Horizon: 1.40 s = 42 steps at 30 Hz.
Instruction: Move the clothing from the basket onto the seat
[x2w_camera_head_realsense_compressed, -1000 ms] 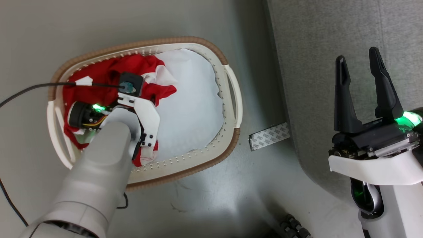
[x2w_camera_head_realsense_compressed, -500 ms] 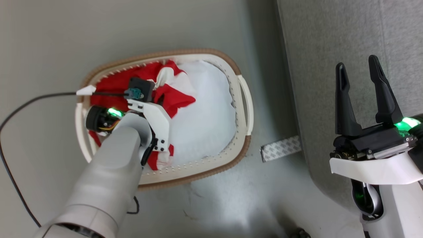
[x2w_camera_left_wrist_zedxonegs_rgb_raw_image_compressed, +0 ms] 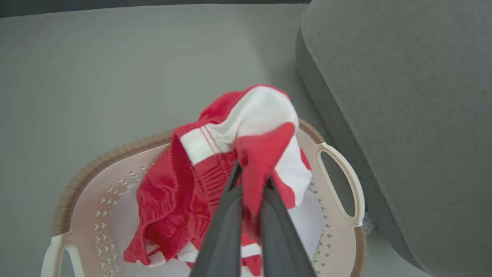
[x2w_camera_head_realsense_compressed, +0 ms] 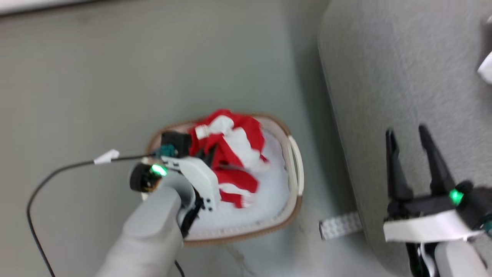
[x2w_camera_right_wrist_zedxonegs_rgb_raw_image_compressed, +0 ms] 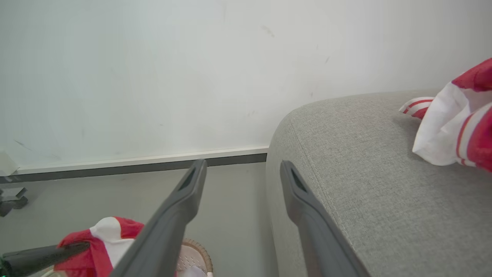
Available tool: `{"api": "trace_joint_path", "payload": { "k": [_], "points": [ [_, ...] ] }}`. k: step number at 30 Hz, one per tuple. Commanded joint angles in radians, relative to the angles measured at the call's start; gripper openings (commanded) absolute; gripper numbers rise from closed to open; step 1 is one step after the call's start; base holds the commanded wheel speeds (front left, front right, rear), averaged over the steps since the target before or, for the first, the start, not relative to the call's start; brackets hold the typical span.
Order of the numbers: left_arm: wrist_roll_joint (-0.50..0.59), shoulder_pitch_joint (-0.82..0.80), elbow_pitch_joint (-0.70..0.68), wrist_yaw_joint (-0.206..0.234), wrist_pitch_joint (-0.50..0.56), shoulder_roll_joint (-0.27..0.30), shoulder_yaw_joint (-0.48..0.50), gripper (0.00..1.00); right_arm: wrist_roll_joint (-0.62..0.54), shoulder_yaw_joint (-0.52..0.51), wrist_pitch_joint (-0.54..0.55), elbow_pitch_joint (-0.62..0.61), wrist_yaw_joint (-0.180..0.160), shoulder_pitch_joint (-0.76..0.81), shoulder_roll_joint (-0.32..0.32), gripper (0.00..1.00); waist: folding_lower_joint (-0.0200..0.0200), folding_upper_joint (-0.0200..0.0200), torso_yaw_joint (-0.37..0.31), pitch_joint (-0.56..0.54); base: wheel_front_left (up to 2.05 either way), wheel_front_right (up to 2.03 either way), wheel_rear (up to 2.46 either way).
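My left gripper (x2w_camera_left_wrist_zedxonegs_rgb_raw_image_compressed: pixel 251 181) is shut on a red garment with white panels (x2w_camera_left_wrist_zedxonegs_rgb_raw_image_compressed: pixel 215 154), which hangs bunched above the cream basket (x2w_camera_left_wrist_zedxonegs_rgb_raw_image_compressed: pixel 338 184). In the head view the same clothing (x2w_camera_head_realsense_compressed: pixel 230 161) drapes over the basket (x2w_camera_head_realsense_compressed: pixel 296 169), hiding the left fingertips. My right gripper (x2w_camera_head_realsense_compressed: pixel 411 154) stands open and empty over the light-grey sofa (x2w_camera_head_realsense_compressed: pixel 403 77). In the right wrist view its fingers (x2w_camera_right_wrist_zedxonegs_rgb_raw_image_compressed: pixel 192 192) are spread beside the sofa's edge (x2w_camera_right_wrist_zedxonegs_rgb_raw_image_compressed: pixel 365 173), and another red-and-white garment (x2w_camera_right_wrist_zedxonegs_rgb_raw_image_compressed: pixel 457 127) lies on the seat.
A pale liner cloth (x2w_camera_head_realsense_compressed: pixel 269 200) covers the basket's bottom. A patterned strip (x2w_camera_head_realsense_compressed: pixel 340 227) lies on the grey floor by the sofa's base. A black cable (x2w_camera_head_realsense_compressed: pixel 57 173) trails left from my left wrist. A white wall with a dark baseboard (x2w_camera_right_wrist_zedxonegs_rgb_raw_image_compressed: pixel 134 165) stands behind.
The head camera has risen and shifted, so the basket looks smaller and lower. My left gripper has lifted the red garment up from the basket's floor. The right gripper stays open.
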Motion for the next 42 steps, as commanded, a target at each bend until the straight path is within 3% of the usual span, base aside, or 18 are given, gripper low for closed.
{"api": "trace_joint_path", "payload": {
  "k": [1,10,19,32,42],
  "points": [
    [-0.027,0.031,-0.02,-0.001,-0.001,0.002,-0.011,0.0,-0.012,-0.002,0.0,0.012,-0.002,0.032,-0.002,1.0,0.0001,0.0,0.05,-0.14,0.0,0.0,0.0],
    [-0.132,0.134,-0.16,0.027,-0.006,0.002,-0.071,0.0,-0.033,-0.003,0.0,0.075,-0.002,0.154,-0.002,1.0,0.0001,0.0,0.093,-0.37,0.0,0.0,0.0],
    [-0.166,0.205,-0.326,0.082,0.009,0.006,-0.092,0.0,-0.077,0.025,0.0,0.126,-0.002,0.251,-0.002,1.0,0.0001,0.0,0.124,-0.551,0.0,0.0,0.0],
    [-0.144,0.242,-0.665,0.175,0.112,0.107,-0.09,0.0,-0.125,0.09,0.0,0.106,-0.002,0.282,-0.004,1.0,0.0001,0.0,0.164,-0.635,0.0,0.0,0.0],
    [-0.128,0.278,-0.837,0.226,0.181,0.141,-0.113,0.0,-0.126,0.253,0.0,0.095,-0.002,0.14,-0.063,1.0,0.0001,0.0,0.172,-0.642,0.0,0.0,0.0]
  ]
}}
